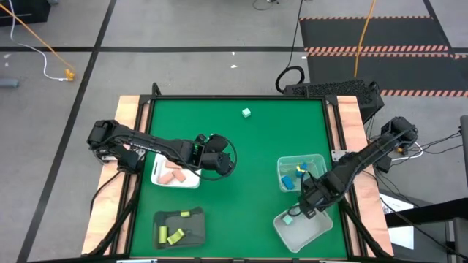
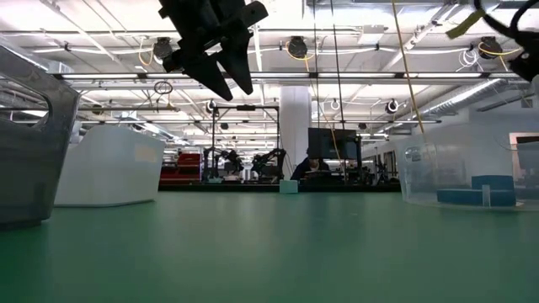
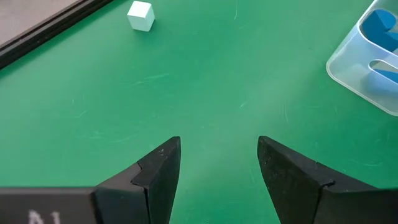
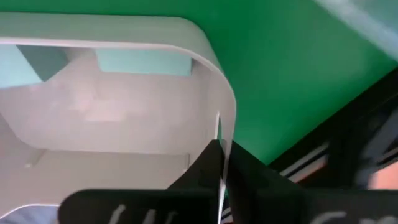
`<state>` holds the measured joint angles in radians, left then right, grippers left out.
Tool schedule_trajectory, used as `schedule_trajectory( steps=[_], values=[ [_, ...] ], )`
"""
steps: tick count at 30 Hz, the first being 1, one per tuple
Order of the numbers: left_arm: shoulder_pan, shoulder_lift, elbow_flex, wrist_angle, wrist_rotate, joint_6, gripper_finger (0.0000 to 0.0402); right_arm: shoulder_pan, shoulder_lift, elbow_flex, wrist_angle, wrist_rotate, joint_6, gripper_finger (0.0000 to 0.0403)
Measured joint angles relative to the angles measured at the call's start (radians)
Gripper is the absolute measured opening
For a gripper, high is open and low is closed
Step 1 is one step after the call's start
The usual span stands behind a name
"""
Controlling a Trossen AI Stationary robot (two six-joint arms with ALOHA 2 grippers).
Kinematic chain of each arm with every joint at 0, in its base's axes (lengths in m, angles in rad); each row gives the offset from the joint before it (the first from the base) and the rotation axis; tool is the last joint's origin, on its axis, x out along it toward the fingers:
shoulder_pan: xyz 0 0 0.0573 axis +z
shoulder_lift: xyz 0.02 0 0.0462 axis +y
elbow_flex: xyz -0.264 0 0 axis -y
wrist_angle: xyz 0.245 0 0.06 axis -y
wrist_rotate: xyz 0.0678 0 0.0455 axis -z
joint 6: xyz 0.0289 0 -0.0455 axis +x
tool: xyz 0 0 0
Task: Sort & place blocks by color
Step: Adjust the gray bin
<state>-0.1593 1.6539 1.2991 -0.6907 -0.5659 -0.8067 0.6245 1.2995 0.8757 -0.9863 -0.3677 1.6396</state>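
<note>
A pale mint cube lies alone on the green mat toward the far edge. Pink blocks sit in a white tray. Yellow blocks rest in a dark tray, and blue blocks in a clear bin. A mint block is in the nearer clear bin. My left gripper hovers open over bare mat beside the white tray. My right gripper is shut at the nearer bin's rim. My right gripper comes from above, slanting down, at the nearer bin's rim close to a rounded corner. The thin wall runs edge-on down between the two shut fingers, so it looks pinched there. The bin stands on the mat.
Open mat lies between the two arms and toward the far edge around the mint cube. The raised black frame borders the mat on the right, close to both clear bins. Cables hang beside the right arm.
</note>
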Motion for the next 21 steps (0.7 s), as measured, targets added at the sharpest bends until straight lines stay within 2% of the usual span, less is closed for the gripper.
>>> schedule_trajectory(
  steps=[6,11,15,21],
  values=[
    [0.0,0.0,0.0,0.0,0.0,0.0,0.0216,0.104,0.0,0.0,0.154,0.001,0.252,0.0001],
    [0.0,0.0,0.0,0.0,0.001,0.02,0.0216,0.21,0.0,0.0,0.245,0.049,0.451,0.0001],
    [0.0,0.0,0.0,0.0,0.001,0.039,0.0216,0.276,0.0,0.0,0.244,0.06,0.575,0.0002],
    [0.0,0.0,0.0,0.0,0.0,0.04,0.0216,0.3,0.0,-0.001,0.226,0.192,0.662,0.0017]
  ],
)
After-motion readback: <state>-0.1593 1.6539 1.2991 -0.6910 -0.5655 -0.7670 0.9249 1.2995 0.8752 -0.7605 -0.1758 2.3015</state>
